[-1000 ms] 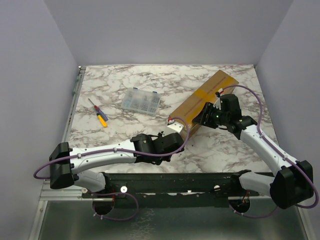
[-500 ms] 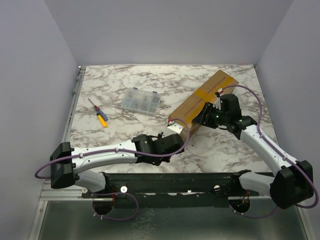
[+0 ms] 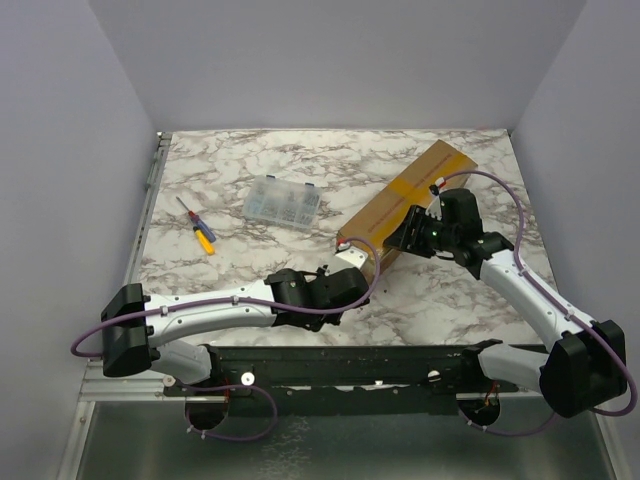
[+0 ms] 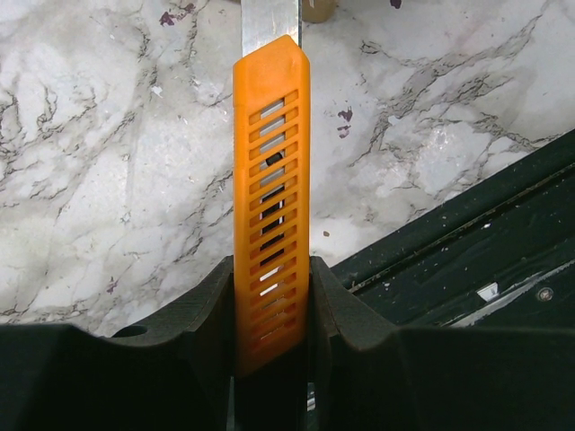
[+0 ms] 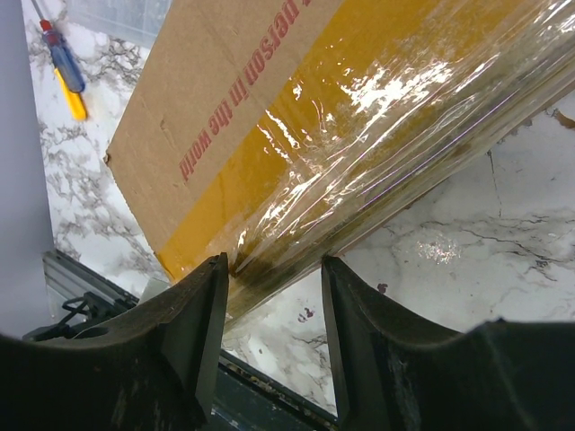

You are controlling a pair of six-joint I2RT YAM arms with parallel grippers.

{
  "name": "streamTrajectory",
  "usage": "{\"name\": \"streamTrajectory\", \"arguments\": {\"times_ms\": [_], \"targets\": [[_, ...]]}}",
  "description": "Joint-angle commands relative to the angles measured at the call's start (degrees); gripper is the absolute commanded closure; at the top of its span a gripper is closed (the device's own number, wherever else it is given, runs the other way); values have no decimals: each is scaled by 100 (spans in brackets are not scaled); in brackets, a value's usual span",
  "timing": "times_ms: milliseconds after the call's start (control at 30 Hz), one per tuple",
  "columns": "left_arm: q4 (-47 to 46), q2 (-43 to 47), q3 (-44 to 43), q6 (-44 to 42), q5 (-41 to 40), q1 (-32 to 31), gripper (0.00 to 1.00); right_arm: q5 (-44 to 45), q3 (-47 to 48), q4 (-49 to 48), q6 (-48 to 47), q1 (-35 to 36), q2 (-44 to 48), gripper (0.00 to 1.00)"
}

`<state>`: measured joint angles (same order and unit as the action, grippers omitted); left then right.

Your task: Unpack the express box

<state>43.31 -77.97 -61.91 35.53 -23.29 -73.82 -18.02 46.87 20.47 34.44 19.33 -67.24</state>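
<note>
The express box (image 3: 405, 200), a long brown carton with a tan tape strip and red print, lies diagonally at the right. It fills the top of the right wrist view (image 5: 296, 108) under glossy clear tape. My right gripper (image 3: 408, 238) sits at the box's right long side. Its jaws (image 5: 272, 265) are open, astride the lower edge, with the left fingertip (image 5: 216, 269) touching the taped edge. My left gripper (image 3: 345, 280) is shut on an orange utility knife (image 4: 269, 180). The knife's steel blade (image 4: 269, 18) points at the box's near end.
A clear plastic compartment case (image 3: 283, 203) stands mid-table. Two screwdrivers, one with a red and blue handle and one with a yellow handle (image 3: 197, 225), lie to its left and also show in the right wrist view (image 5: 63, 72). The black base rail (image 3: 330, 365) runs along the near edge, close under the left gripper (image 4: 467, 242).
The left arm has sunk slightly with the knife. The right arm and the box have not visibly moved.
</note>
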Motion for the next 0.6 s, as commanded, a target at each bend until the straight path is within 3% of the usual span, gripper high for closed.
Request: {"name": "streamTrajectory", "arguments": {"times_ms": [0,567], "targets": [[-172,-57,-132,-99,169,19,100,-198,-83,-87,-119,9,-36,50],[-331,-240,-286,-478,721,203,100,-467,-248,-287,-107,18,-60,52]]}}
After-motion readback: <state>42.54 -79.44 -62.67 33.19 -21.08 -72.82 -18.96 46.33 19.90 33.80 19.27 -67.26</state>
